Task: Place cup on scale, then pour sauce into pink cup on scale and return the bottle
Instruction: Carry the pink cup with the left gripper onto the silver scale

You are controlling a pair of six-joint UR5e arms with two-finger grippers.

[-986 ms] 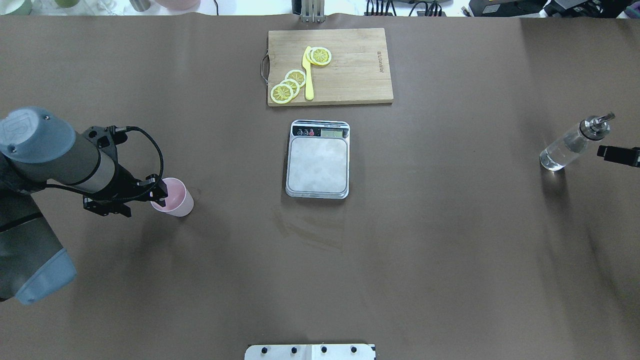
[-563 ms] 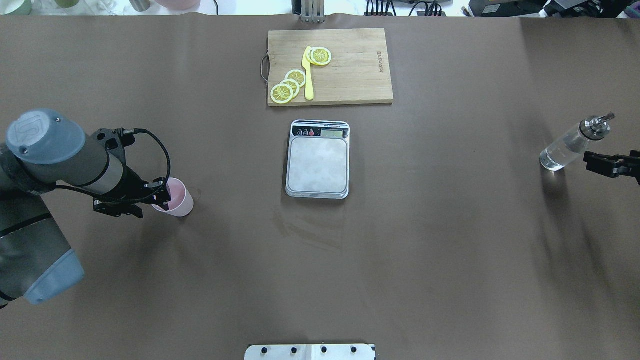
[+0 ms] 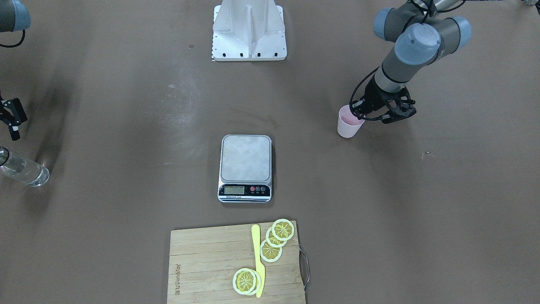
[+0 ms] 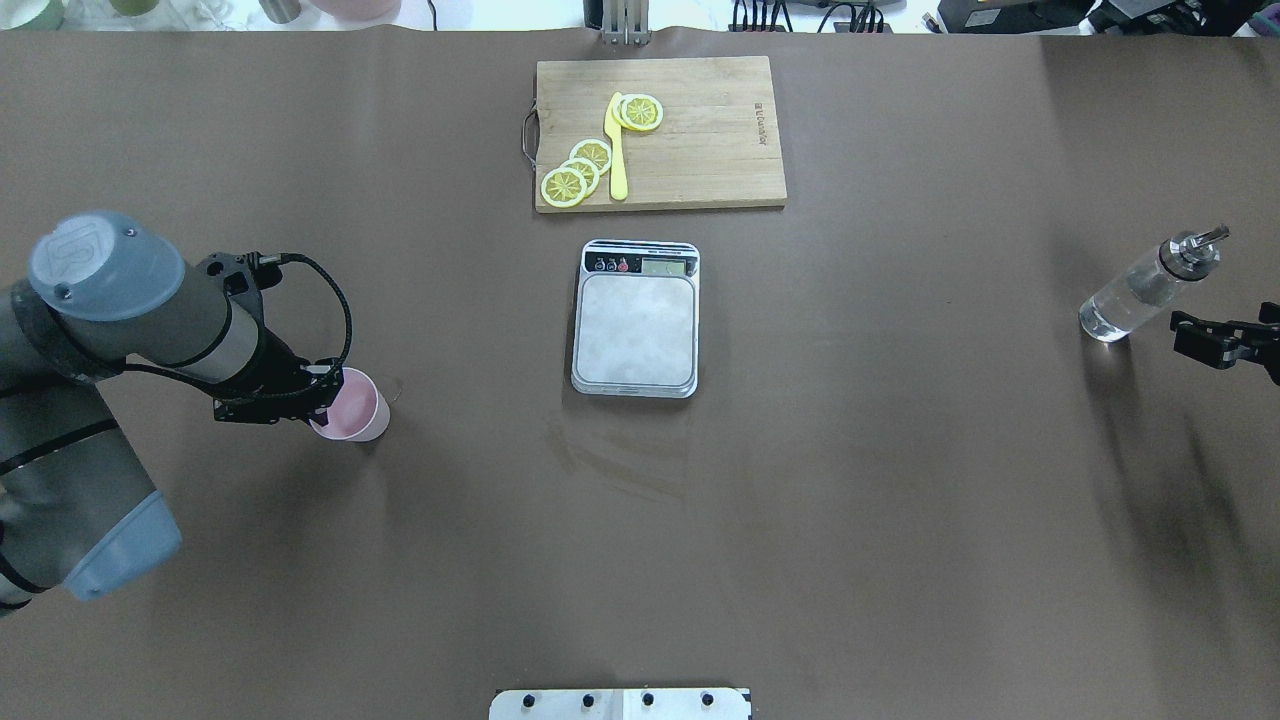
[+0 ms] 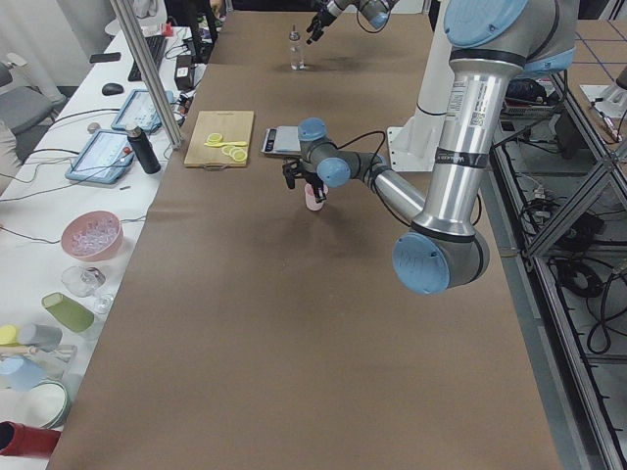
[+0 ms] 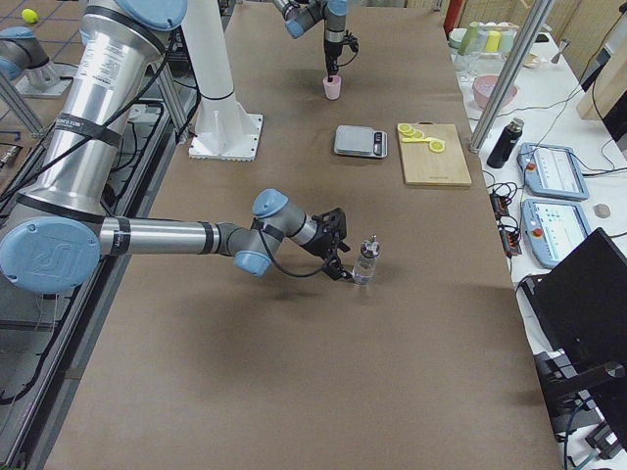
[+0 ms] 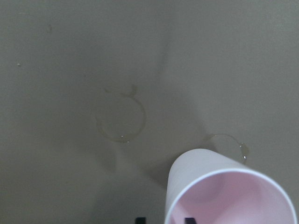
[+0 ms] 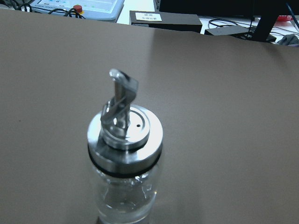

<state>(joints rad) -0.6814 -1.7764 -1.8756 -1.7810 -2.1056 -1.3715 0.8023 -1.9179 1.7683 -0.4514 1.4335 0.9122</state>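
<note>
A small pale pink tapered plastic cup [image 4: 352, 407] stands upright on the brown table [image 4: 640, 560], well apart from the flat rectangular kitchen scale with a grey steel platform [image 4: 636, 320] and off to the robot's left of it. The left wrist view shows mostly the brown table, with the cup's rim and pink inside low in the frame. The left gripper [image 4: 324, 394] is at the cup's rim with its fingers nearly closed, one inside and one outside, and the near wall of the cup between them. It is closing on the cup's wall. Two faint ring marks [image 7: 122, 117] show on the table just beside the cup. Far to the robot's right, a small clear cylindrical bottle with a steel pourer cap [image 4: 1140, 290] stands upright on the table, and a colourless sauce [image 8: 124, 198] shows through its wall. How high the liquid reaches cannot be told. The right gripper [image 4: 1192, 339] hangs just beside the bottle, fingers spread and apart from it. Beyond the scale lies a wooden cutting board [image 4: 710, 150] carrying yellow lemon slices [image 4: 590, 156] and a yellow plastic knife [image 4: 617, 150].
</note>
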